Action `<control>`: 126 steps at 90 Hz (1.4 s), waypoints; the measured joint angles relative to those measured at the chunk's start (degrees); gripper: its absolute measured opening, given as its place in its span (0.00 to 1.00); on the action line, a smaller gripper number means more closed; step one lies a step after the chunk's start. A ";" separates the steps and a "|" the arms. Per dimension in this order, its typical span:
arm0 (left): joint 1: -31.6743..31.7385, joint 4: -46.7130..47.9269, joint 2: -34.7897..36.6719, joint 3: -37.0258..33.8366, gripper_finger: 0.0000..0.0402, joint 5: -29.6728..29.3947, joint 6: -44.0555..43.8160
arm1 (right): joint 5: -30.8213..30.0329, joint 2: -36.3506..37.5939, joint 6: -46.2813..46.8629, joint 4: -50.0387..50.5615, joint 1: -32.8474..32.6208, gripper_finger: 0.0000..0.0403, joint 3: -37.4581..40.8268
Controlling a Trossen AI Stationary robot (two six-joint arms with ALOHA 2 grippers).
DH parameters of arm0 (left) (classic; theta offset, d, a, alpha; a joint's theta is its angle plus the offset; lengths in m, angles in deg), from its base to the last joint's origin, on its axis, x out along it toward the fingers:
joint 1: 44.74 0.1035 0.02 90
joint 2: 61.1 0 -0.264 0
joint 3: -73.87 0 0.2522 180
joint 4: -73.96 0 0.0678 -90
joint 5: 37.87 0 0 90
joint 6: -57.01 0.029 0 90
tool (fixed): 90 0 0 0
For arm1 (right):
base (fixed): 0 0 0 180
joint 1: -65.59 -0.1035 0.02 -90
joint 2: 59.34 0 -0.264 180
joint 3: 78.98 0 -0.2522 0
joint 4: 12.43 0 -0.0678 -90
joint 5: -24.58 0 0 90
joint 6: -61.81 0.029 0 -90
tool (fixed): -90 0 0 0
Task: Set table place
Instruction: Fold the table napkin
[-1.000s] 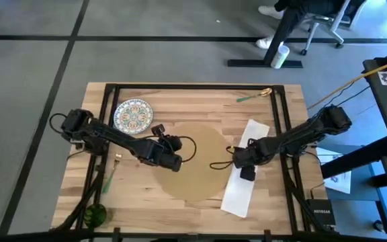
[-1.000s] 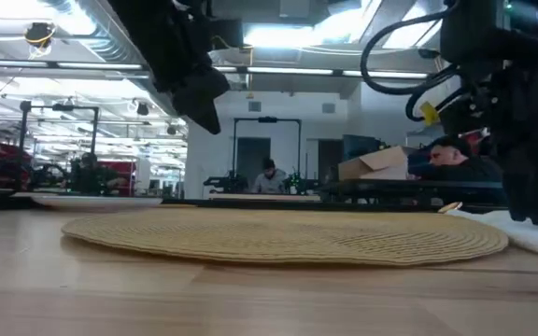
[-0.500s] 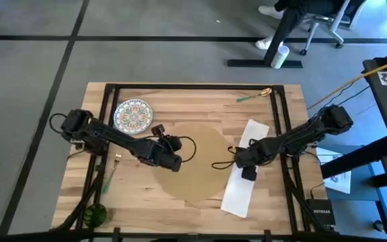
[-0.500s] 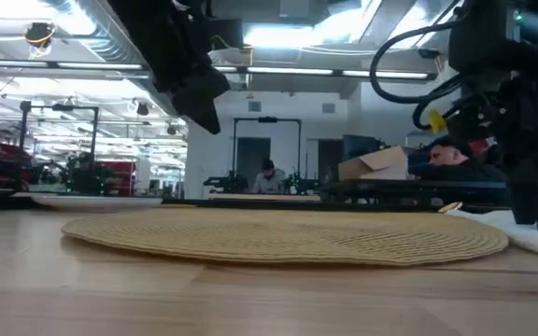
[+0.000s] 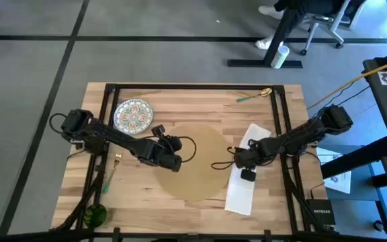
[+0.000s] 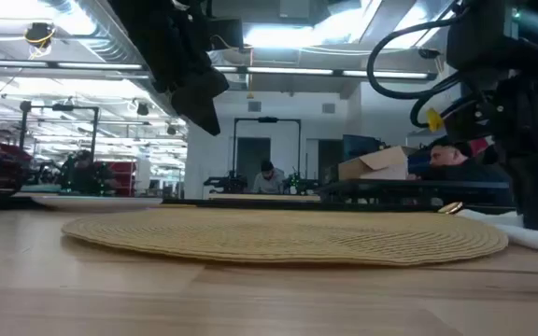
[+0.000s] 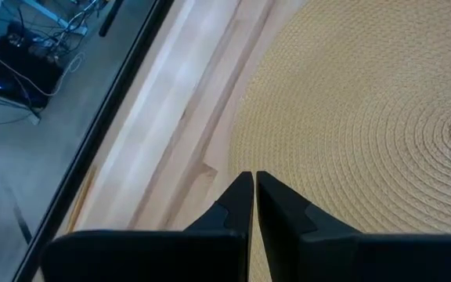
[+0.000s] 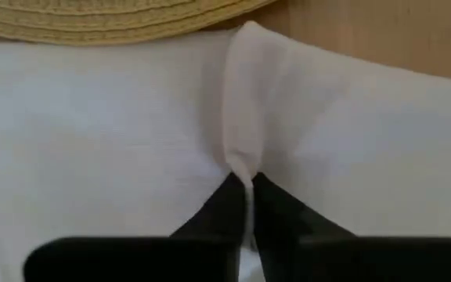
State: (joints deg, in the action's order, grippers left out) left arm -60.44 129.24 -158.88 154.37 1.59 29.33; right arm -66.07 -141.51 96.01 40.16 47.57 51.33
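From my station I saw the large round tan woven placemat (image 5: 197, 161) lying flat near the middle of the pale plank wooden table (image 5: 180, 101). My right gripper (image 8: 247, 182) had its dark fingers pressed together on a raised fold of the white rectangular cloth napkin (image 5: 244, 180), which lay just beside the mat's right edge. My left gripper (image 7: 254, 178) hung over the mat's left edge, fingers nearly touching, holding nothing. The small ornate patterned plate (image 5: 132, 115) sat behind the left arm.
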 joint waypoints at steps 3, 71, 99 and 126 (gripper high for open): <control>0.00 0.00 0.00 0.00 0.00 0.00 0.00 | 0.15 -0.02 0.00 0.52 0.00 0.01 -0.46; -0.01 -0.16 -0.02 0.00 0.00 0.46 -0.36 | -2.68 -0.09 -0.80 25.45 -3.24 0.00 -21.64; -0.89 -0.16 -0.02 0.00 0.00 0.46 -0.86 | -6.18 -0.07 1.42 36.27 -4.63 0.00 -31.85; -1.30 -0.15 -0.02 0.00 0.00 0.52 -1.73 | -12.12 -0.04 1.45 47.35 -4.59 0.00 -42.75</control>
State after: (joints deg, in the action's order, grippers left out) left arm -61.74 129.08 -158.90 154.37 2.10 27.60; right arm -78.18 -141.56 97.46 87.51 42.98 8.58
